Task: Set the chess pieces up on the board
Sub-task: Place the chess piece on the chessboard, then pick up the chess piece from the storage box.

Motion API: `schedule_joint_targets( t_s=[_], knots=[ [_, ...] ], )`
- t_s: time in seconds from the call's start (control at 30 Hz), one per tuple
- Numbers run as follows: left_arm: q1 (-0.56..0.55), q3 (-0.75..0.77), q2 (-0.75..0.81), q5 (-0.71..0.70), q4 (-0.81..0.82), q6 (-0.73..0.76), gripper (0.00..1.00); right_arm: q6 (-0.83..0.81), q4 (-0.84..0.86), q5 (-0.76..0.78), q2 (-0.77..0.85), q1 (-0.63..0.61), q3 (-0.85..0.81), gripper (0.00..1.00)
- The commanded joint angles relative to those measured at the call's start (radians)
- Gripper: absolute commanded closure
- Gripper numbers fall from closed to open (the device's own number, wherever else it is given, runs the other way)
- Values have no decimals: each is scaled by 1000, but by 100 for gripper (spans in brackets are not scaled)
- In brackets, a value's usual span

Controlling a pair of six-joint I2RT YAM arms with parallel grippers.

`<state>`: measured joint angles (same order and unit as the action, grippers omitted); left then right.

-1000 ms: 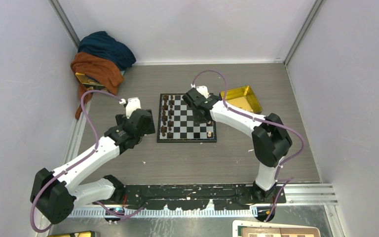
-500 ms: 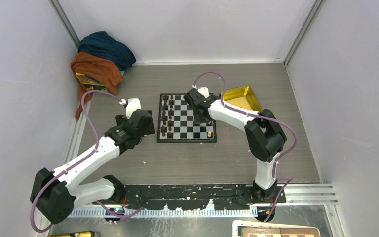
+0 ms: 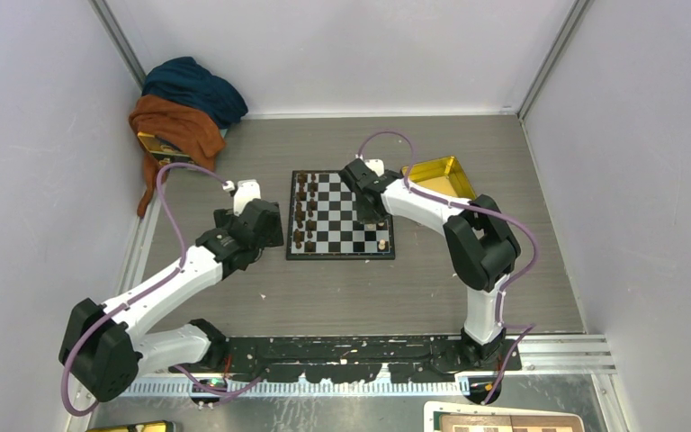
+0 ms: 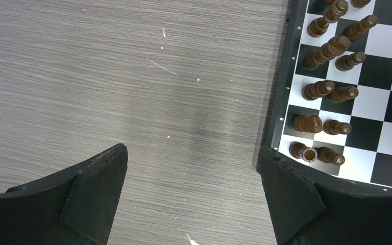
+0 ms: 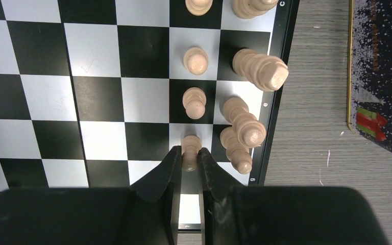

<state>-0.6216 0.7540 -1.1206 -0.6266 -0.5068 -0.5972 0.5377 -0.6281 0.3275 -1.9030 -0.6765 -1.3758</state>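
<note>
The right gripper point(image 5: 189, 157) pinches a tan pawn point(image 5: 191, 145) at the board's point(image 5: 101, 97) right edge (other tan pieces point(image 5: 194, 102) stand beside it); it perhaps touches the square. The left gripper point(image 4: 191, 161) gapes wide above the table point(image 4: 107, 76), just left of the dark pieces point(image 4: 326, 52).

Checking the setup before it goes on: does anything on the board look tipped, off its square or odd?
Nothing stands out. The dark pieces and the light chess pieces look upright on their own squares of the board; the right gripper grips one light pawn.
</note>
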Motion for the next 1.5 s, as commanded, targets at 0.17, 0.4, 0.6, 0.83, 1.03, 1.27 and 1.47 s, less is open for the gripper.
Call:
schedule_joint_targets(
  t_s=[0.17,0.4,0.6,0.83,1.03,1.27,1.47],
  knots=[
    [-5,8,-5,-13,38,7,0,21,28,-15,-4,8,-17,99],
    [-4,8,-5,-15,39,7,0,18,17,-15,-8,8,-20,81],
    [-6,16,-7,-14,37,5,0,10,10,-12,-2,9,-30,71],
    [-4,22,-7,-13,34,4,0,-1,4,-7,17,9,-39,69],
    [-4,24,-9,-9,35,-1,0,-13,-19,-2,47,9,-62,69],
    [-5,24,-14,0,37,-13,0,-22,-57,-2,110,-1,-104,69],
    [-5,23,-21,8,38,-25,0,-29,-45,37,200,1,-110,69]
  ],
)
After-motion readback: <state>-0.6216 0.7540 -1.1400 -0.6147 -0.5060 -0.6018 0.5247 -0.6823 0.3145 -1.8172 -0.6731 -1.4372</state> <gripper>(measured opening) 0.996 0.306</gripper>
